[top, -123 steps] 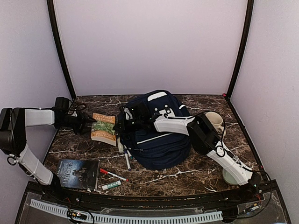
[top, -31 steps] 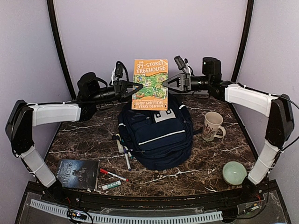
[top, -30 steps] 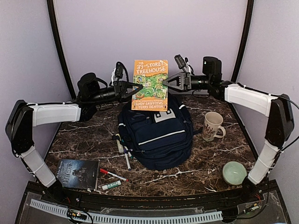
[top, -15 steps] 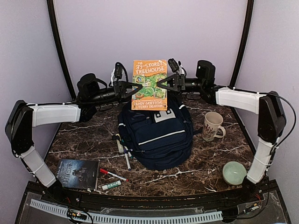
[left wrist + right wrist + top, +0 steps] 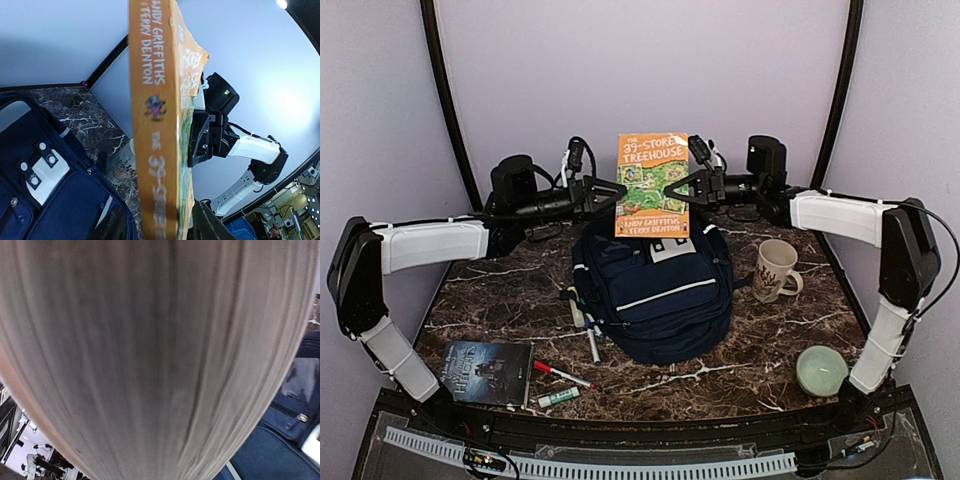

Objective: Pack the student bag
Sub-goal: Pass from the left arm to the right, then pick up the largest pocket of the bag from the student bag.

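The navy student bag (image 5: 655, 290) lies flat at the table's middle, seen also in the left wrist view (image 5: 45, 170) and the right wrist view (image 5: 295, 410). An orange paperback book (image 5: 653, 185) stands upright in the air above the bag's far end. My right gripper (image 5: 678, 185) is shut on its right edge, and its pages (image 5: 150, 355) fill the right wrist view. My left gripper (image 5: 617, 190) is at the book's left edge. Its jaws stand apart on either side of the spine (image 5: 155, 125), with a gap on the left side. The right gripper also shows in the left wrist view (image 5: 197, 142).
A patterned mug (image 5: 776, 270) stands right of the bag and a green bowl (image 5: 820, 370) sits at the front right. A dark book (image 5: 487, 372) lies front left, with a red marker (image 5: 562, 376), a green marker (image 5: 558, 397) and pens (image 5: 588, 335) nearby.
Four seconds ago the book lay on the table left of the bag. It now hangs above the bag. In the last half second it shifted right and slightly down with my right gripper.
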{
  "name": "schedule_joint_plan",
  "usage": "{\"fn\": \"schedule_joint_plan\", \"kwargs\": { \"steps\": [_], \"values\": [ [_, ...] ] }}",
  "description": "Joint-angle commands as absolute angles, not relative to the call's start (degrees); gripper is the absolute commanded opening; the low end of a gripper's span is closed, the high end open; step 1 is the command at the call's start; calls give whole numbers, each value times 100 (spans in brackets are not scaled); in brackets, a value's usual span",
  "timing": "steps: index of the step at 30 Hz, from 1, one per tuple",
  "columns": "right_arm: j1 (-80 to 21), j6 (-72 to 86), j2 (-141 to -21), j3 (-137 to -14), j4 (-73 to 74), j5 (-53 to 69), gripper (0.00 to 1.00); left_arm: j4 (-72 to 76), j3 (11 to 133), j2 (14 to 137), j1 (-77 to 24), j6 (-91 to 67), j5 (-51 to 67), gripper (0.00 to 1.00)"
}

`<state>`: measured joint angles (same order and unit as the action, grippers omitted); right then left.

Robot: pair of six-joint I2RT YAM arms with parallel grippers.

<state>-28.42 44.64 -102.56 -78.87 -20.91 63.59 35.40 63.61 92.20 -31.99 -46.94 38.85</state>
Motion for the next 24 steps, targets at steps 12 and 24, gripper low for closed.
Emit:
{"fn": "schedule_joint_plan", "kwargs": {
  "steps": [12, 24],
  "values": [
    [-201, 544, -7266, -5955, 1177, 5741, 0, -2115, 8996, 10572, -4684, -135, 2124, 51],
    [97, 519, -6929, -5421, 1038, 5820, 0, -3494, 9818, 11461, -5661, 1385, 1168, 59]
  ]
}}
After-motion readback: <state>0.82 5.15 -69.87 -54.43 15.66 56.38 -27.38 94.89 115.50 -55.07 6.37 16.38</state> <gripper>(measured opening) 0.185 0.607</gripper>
